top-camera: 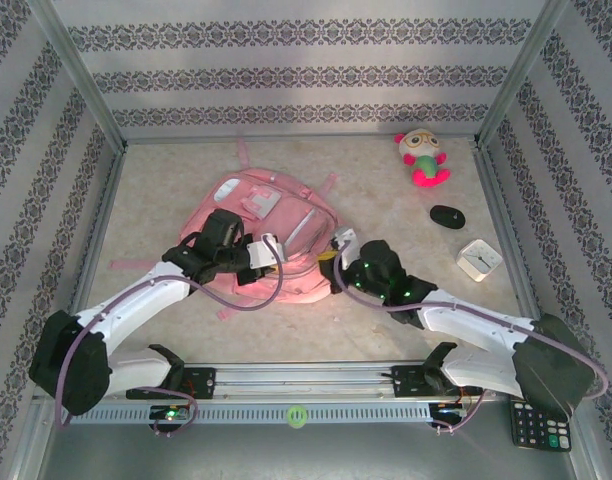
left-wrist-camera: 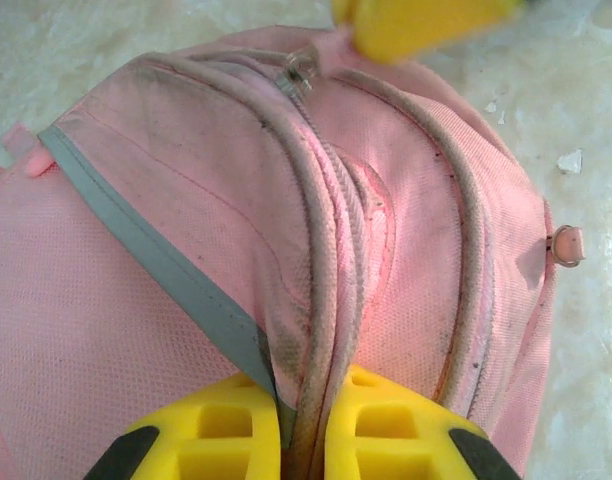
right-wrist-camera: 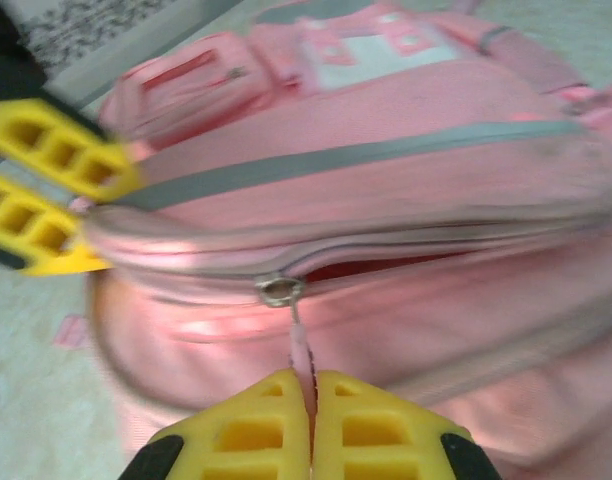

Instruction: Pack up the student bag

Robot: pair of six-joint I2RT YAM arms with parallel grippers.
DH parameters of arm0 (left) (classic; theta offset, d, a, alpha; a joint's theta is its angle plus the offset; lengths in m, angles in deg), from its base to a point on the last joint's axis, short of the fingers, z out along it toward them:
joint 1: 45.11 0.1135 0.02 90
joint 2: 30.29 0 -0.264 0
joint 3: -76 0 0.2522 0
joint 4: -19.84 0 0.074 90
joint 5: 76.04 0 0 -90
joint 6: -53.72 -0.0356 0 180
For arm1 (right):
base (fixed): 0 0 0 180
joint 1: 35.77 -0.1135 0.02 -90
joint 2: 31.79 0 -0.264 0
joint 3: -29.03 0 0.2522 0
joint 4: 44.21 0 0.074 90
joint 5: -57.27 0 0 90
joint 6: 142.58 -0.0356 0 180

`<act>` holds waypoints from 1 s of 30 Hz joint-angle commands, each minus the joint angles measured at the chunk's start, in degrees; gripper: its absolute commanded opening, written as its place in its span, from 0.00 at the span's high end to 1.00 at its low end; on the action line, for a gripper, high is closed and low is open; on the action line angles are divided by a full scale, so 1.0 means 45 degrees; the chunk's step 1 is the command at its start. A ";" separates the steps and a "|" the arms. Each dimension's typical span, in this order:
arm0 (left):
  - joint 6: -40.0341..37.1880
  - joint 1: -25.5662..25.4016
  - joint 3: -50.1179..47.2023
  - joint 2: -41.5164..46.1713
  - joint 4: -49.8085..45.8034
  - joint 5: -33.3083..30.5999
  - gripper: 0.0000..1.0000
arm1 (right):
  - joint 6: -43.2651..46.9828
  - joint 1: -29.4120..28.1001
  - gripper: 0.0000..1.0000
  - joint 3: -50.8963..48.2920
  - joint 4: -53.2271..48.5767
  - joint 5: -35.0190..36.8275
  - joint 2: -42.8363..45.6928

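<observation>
The pink student bag lies flat in the middle of the table. My left gripper is at the bag's near edge. In the left wrist view it is shut on a ridge of the bag's fabric and zip seam. My right gripper is at the bag's right side. In the right wrist view it is shut on the thin pink zip pull, which hangs from the metal slider. To the right of the slider the zip gapes slightly, showing a dark red slit.
A plush toy lies at the back right. Nearer lie a black oval object and a white square clock. A calculator rests beyond the front rail at the right. Metal frame posts and patterned walls enclose the table.
</observation>
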 commanded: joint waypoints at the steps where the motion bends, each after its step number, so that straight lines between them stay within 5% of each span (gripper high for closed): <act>1: -0.0510 0.0477 -0.0379 0.0833 -0.1428 -0.0650 0.96 | -0.0314 0.1111 1.00 -0.0162 -0.1635 0.0397 0.0131; 5: -0.0495 0.0515 -0.0685 0.1230 -0.1606 -0.0588 0.88 | 0.0069 0.1211 1.00 0.0031 -0.1508 -0.0872 -0.0349; 9: 0.0742 0.0416 -0.0328 0.1282 -0.1538 0.0475 0.45 | 0.0025 0.0781 1.00 0.0089 -0.1278 -0.1301 -0.0509; 13: 0.2928 -0.0735 0.0104 0.0806 -0.0165 -0.0363 0.33 | -0.0104 0.0609 1.00 0.0066 -0.1122 -0.1448 -0.0543; 17: 0.3213 -0.2206 0.0638 -0.0113 0.0514 -0.1588 0.30 | -0.0182 0.0552 1.00 0.0065 -0.1047 -0.1448 -0.0532; 24: 0.3660 -0.3074 0.1271 -0.1677 0.1012 -0.3297 0.31 | -0.0243 0.0506 1.00 0.0011 -0.0995 -0.1543 -0.0503; 28: 0.3470 -0.3093 0.1047 -0.1808 0.1018 -0.4053 0.52 | -0.0285 0.0499 1.00 -0.0052 -0.0985 -0.1519 -0.0545; 30: 0.2980 -0.3098 0.0687 -0.1505 0.0945 -0.4059 0.73 | -0.0298 0.0490 1.00 -0.0120 -0.0963 -0.1353 -0.0675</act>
